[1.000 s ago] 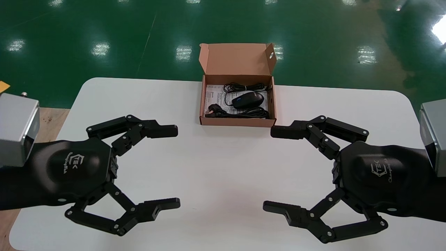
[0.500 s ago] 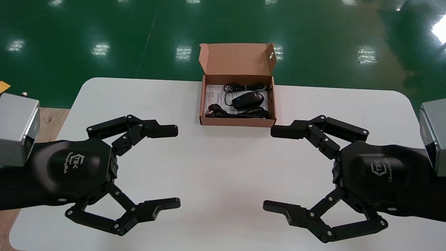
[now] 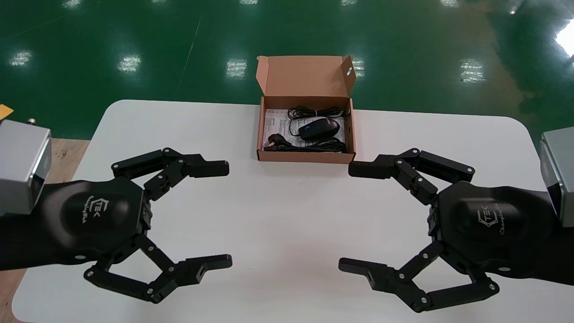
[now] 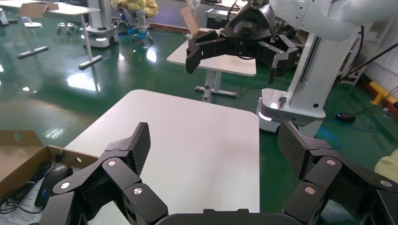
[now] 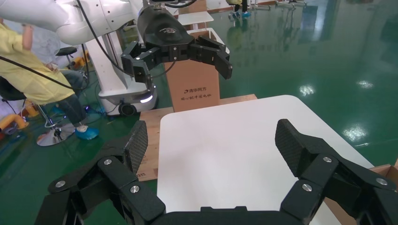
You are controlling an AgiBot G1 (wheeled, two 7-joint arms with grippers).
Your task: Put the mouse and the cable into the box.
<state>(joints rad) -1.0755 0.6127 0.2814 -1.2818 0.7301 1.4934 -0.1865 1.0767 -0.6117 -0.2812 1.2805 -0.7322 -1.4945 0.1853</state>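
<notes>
Box (image 4: 21,152) partly behind left gripper (image 4: 216,144)

In the left wrist view the box (image 4: 19,140) runs off the edge and the left gripper (image 4: 216,144) covers part of the mouse (image 4: 50,176).

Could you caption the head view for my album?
Mouse and cable lie in the open box; left gripper and right gripper hover apart, jaws open.
</notes>
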